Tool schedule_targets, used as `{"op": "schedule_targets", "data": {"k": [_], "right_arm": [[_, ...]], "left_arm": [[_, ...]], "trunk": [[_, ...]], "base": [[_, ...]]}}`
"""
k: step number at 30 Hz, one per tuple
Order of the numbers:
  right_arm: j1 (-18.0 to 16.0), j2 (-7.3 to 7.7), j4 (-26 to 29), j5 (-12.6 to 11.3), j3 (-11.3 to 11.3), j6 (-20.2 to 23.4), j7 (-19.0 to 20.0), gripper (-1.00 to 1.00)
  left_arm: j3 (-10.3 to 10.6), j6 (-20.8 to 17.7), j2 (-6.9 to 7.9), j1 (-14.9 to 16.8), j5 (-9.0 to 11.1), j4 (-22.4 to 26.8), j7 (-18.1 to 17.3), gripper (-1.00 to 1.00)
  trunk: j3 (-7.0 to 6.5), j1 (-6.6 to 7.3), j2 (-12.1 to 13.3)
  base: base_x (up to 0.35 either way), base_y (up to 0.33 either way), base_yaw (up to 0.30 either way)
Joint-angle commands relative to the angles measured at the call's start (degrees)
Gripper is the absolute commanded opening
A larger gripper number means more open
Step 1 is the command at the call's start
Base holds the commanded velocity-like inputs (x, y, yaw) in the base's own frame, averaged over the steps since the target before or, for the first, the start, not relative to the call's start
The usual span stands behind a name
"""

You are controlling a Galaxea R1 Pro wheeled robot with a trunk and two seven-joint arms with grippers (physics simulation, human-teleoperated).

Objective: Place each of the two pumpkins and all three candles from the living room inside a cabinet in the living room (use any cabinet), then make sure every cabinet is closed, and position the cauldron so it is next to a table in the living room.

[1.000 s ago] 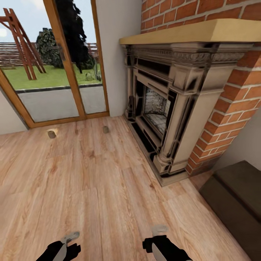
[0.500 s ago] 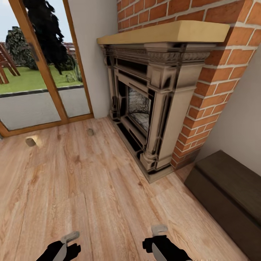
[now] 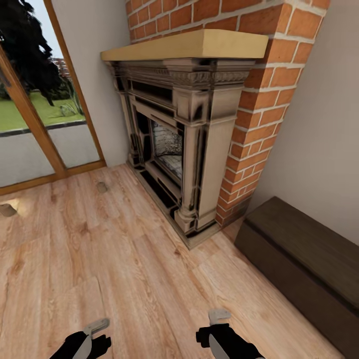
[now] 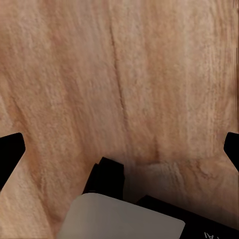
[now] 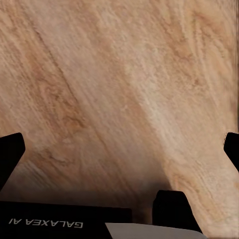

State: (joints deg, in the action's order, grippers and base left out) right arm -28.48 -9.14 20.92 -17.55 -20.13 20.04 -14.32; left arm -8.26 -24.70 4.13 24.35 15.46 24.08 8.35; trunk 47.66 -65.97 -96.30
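Wood plank floor (image 3: 124,269) ran up to a brick fireplace (image 3: 184,149) and a glass door (image 3: 30,129). Two candles sat on the floor: one near the hearth corner (image 3: 101,187), one at the head view's left edge by the door (image 3: 7,210). Both were well apart from my arms. The cabinet (image 3: 304,264) stood against the wall right of the fireplace, drawers shut as far as I could tell. I saw no pumpkins, cauldron or table.

My left gripper (image 3: 86,344) and right gripper (image 3: 219,336) hung low over bare floor. Both wrist views showed dark fingertips (image 4: 11,152) (image 5: 11,149) spread at the frame edges with only planks between, so both jaws were apart and empty.

Risk, as I judged it: the small, low candles were easy to lose at the frame edge or nudge with the base. Only the head view located candles and cabinet; the wrist views gave jaw state.
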Motion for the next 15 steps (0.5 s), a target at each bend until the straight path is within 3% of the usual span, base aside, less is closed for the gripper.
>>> {"op": "schedule_targets", "data": {"k": [1,9,15], "right_arm": [[0.00,0.00,0.00,-0.04,0.00,-0.02,0.00,1.00],[0.00,0.02,-0.01,-0.27,0.08,-0.08,-0.01,1.00],[0.00,0.08,-0.05,-0.26,0.09,-0.95,0.01,1.00]], "left_arm": [[0.00,0.00,0.00,0.00,0.01,0.00,-0.04,1.00],[0.00,0.00,0.00,0.00,0.01,0.00,-0.06,1.00],[0.00,0.00,0.01,0.00,0.01,0.00,-0.09,1.00]], "trunk": [[0.00,0.00,0.00],[0.00,0.00,0.00],[0.00,0.00,0.00]], "base": [[0.000,0.000,-0.289],[0.000,0.003,-0.289],[0.000,0.158,-0.290]]}}
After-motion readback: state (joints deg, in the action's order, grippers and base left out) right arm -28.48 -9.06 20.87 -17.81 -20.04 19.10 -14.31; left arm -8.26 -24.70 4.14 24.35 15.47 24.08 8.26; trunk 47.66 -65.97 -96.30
